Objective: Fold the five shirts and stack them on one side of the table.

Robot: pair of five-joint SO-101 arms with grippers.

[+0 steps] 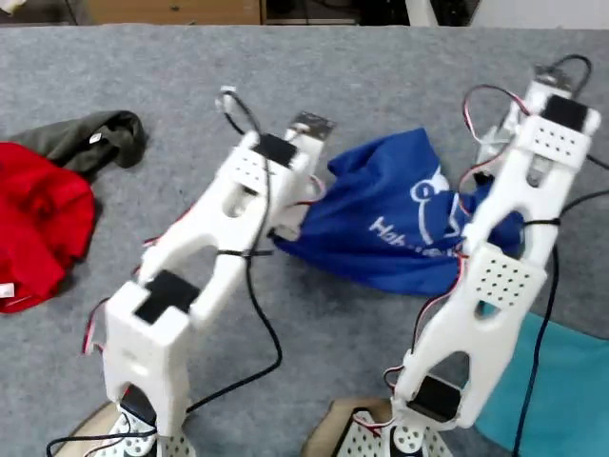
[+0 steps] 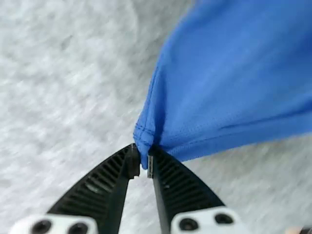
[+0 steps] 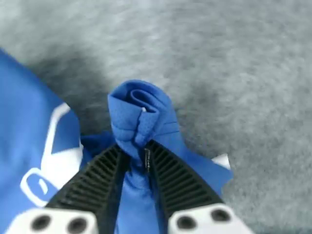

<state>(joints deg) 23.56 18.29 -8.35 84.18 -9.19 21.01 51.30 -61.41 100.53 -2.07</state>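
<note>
Cloth of the blue shirt (image 1: 381,228) sits pinched in both my claws. My left gripper (image 2: 145,163) is clenched on a stitched hem corner, its ribbed black fingers (image 2: 107,187) meeting at the tips. My right gripper (image 3: 139,152) is clamped on a rolled bunch of the same shirt, with white print close by. The wrist views give me those pinches and the fine mesh weave. The high view gives the layout instead: the blue shirt lies crumpled mid-table between my two white arms, on the grey, felt-like table (image 1: 381,76). From above I count four shirts: the blue one, a red shirt (image 1: 38,228) heaped at the left edge, a dark olive shirt (image 1: 90,138) bunched just beside it farther back, and a teal shirt (image 1: 561,381) lying flat at the near right corner.
</note>
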